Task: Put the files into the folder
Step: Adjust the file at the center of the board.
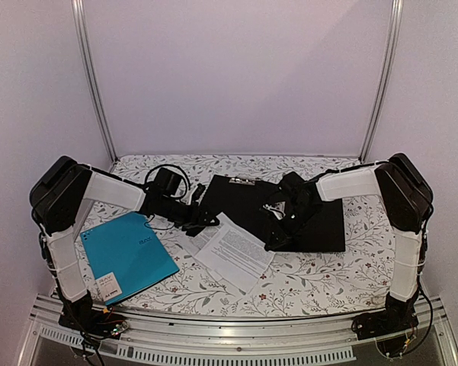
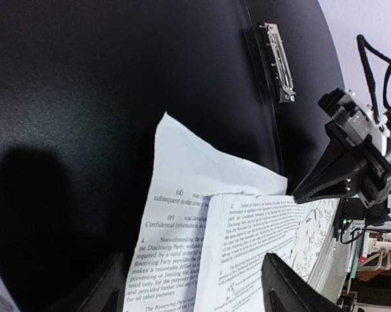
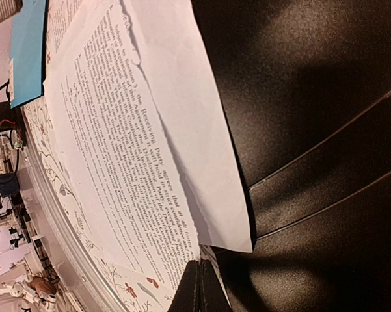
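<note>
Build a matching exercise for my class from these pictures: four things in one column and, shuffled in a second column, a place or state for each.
Things:
1 files
2 teal folder
3 silver clip
4 right gripper

Places or states:
A shut tight
B at the far edge of the black folder
C lying flat, left of the files
D partly on the black folder

Pairs: 1-D; 2-C; 3-B; 4-A

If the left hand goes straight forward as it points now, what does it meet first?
Most likely the printed sheets, lying ahead of the left hand, partly on the black folder; depth is unclear.
</note>
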{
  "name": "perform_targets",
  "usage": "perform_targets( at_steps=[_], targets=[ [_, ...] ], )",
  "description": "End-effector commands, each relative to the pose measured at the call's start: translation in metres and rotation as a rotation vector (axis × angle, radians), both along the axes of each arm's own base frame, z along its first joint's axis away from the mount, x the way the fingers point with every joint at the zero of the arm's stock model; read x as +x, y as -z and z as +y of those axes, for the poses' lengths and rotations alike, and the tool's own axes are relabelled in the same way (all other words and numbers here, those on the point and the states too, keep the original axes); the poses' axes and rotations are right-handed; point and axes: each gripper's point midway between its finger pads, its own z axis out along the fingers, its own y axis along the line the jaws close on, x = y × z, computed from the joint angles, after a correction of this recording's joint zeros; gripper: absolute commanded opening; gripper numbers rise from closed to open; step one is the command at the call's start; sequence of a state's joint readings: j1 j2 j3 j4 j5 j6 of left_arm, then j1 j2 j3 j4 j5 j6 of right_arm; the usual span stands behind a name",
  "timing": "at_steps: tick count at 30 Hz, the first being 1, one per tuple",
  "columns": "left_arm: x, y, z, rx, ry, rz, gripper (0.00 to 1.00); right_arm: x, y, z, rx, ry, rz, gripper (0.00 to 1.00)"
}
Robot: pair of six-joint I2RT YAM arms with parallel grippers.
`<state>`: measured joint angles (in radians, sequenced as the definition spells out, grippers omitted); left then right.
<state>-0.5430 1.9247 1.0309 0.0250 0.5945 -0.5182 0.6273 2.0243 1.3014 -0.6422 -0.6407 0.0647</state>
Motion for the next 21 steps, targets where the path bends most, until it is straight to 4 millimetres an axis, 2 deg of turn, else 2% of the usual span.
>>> perform_targets(
  at_steps=[1,10,17,21],
  targets=[
    [-0.010,0.003,-0.005,-0.010,0.053,-0.016,0.71,0.004,0.001,0.003,0.023,0.035,0.001,0.00],
    [-0.012,0.004,-0.006,-0.019,0.071,-0.013,0.71,0.029,-0.032,0.005,0.059,0.123,-0.099,0.00],
    [-0.014,0.007,-0.008,-0.027,0.081,-0.004,0.71,0.047,-0.041,0.004,0.096,0.203,-0.137,0.00],
    [-0.014,0.010,-0.008,-0.028,0.081,0.004,0.70,0.054,-0.039,0.005,0.115,0.256,-0.151,0.00]
  ],
)
